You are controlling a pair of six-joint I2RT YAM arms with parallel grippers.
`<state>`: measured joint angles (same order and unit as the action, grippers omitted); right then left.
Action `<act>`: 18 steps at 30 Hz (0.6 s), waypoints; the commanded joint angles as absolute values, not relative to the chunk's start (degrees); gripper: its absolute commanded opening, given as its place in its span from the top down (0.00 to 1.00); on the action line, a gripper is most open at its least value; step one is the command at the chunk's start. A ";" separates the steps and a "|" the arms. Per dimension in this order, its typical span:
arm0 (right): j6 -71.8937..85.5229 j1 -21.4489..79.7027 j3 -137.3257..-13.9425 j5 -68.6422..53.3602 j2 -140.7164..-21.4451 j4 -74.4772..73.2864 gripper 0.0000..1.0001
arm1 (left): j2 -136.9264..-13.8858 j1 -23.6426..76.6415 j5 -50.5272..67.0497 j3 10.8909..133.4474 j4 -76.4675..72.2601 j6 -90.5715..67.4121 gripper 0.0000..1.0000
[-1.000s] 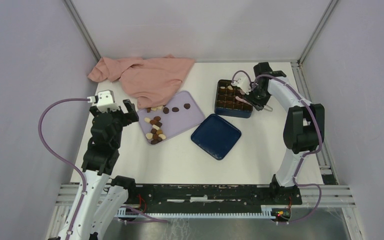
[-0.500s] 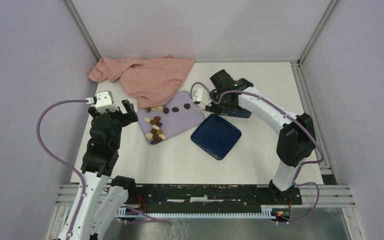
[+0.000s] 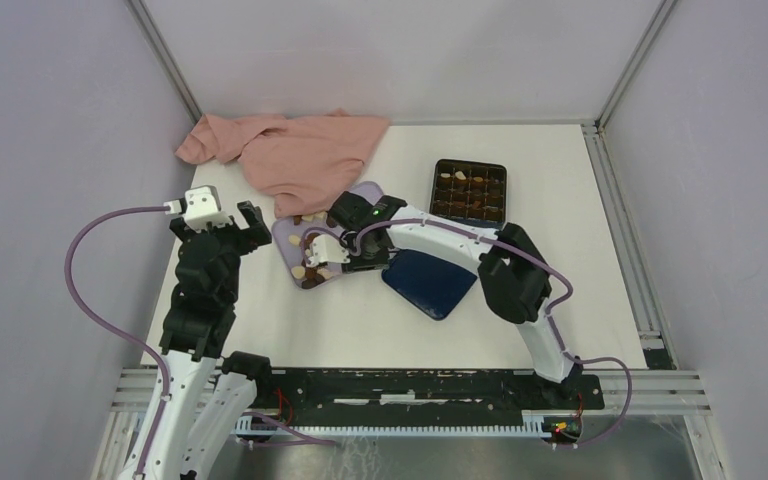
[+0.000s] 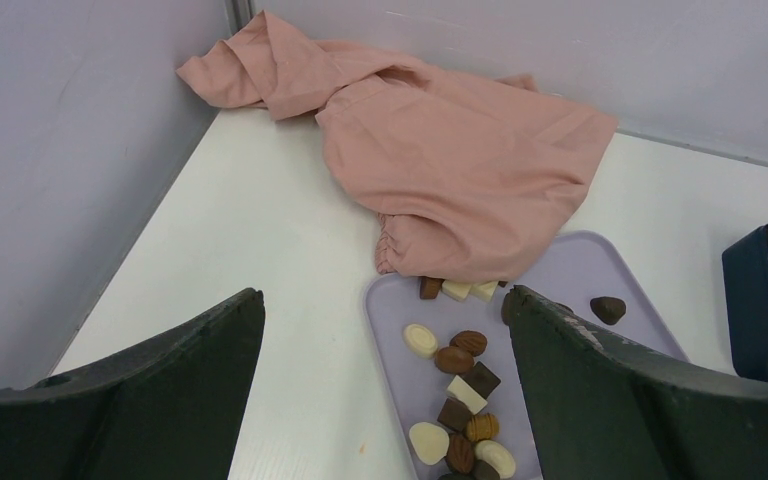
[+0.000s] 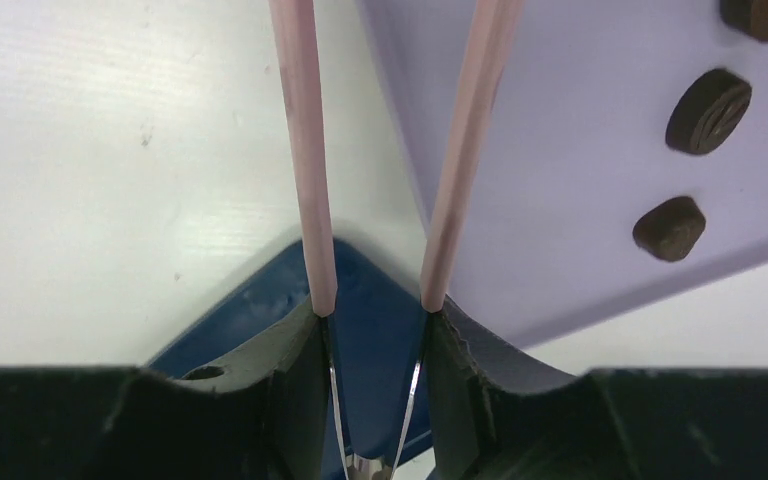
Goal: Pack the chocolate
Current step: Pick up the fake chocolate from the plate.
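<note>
White table (image 3: pixel 580 300), chocolate (image 4: pixel 455 360) on lilac tray (image 4: pixel 580 275), right hand (image 5: pixel 373 340) gripping tongs (image 5: pixel 300 150)

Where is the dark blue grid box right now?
Top view: the grid box sits toward the far right of the table, just beyond the flat blue lid and right of the lilac tray.

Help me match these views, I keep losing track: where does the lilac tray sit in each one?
Top external: lilac tray left of centre, partly hidden by the right arm.
Left wrist: lower middle, its far end under the pink cloth.
Right wrist: upper right, past the pink tweezers.
Shared landmark: the chocolate pieces lying on it.
</note>
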<state>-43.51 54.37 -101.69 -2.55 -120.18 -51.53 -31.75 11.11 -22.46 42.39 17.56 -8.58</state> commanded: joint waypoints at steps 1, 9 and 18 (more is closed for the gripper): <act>-41.69 54.91 -108.62 2.23 -124.09 -52.12 0.60 | -31.38 11.05 -23.42 42.20 15.29 -5.41 0.04; -40.65 54.54 -113.54 8.56 -129.52 -51.04 0.63 | -31.29 11.06 -22.91 42.23 15.17 -5.37 0.04; -40.87 54.21 -117.80 9.65 -133.78 -52.03 0.60 | -31.46 11.07 -22.51 42.26 15.19 -5.43 0.04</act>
<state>-41.63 54.24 -113.95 7.60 -132.35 -51.81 -31.73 11.11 -22.39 42.35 17.45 -8.58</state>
